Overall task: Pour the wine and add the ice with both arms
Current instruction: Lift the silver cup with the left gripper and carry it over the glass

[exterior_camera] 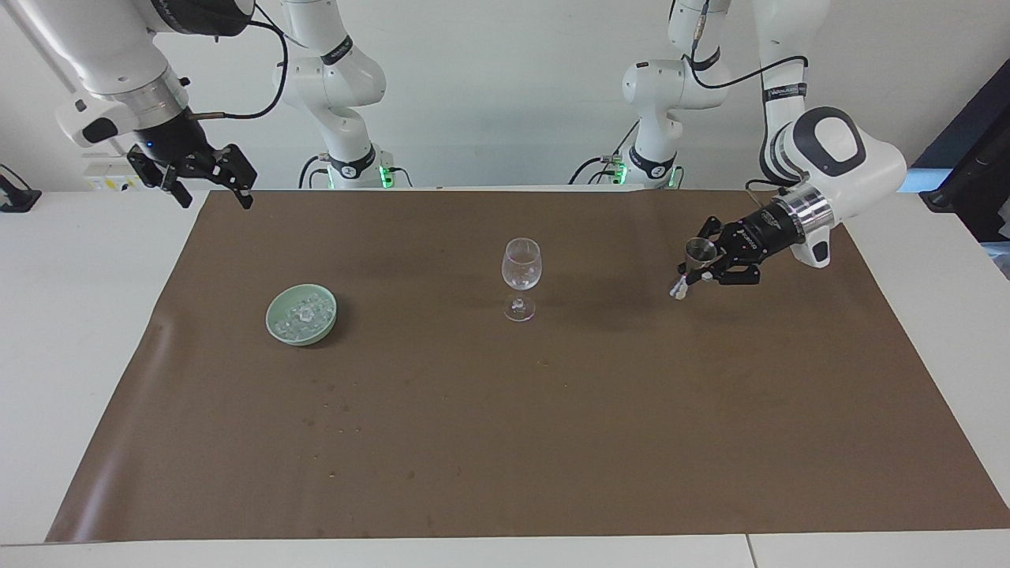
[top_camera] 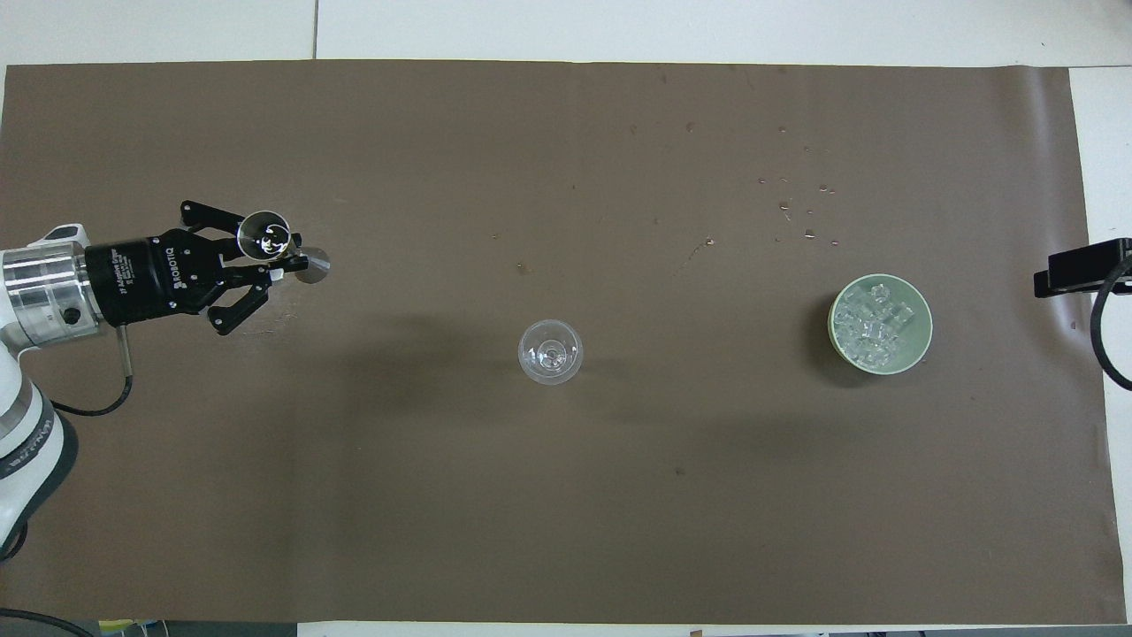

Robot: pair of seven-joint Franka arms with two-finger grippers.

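Note:
An empty clear wine glass [exterior_camera: 521, 268] stands upright mid-mat; it also shows in the overhead view [top_camera: 550, 351]. A pale green bowl [exterior_camera: 278, 331] toward the right arm's end holds a heap of clear ice [exterior_camera: 304, 310]; the bowl [top_camera: 926, 332] and ice [top_camera: 871, 326] also show from above. My left gripper [exterior_camera: 702, 268] [top_camera: 274, 257] is shut on a small metal jigger [exterior_camera: 694, 256] [top_camera: 265, 239], held tilted in the air over the mat between the glass and the left arm's end. My right gripper [exterior_camera: 213, 193] waits open and empty, raised just past the middle of the mat's short edge.
A brown paper mat [exterior_camera: 552, 442] covers most of the white table [exterior_camera: 79, 315]. Small wet spots [top_camera: 800, 212] dot the mat farther from the robots than the bowl. A black part [top_camera: 1083, 265] juts in at the right arm's end.

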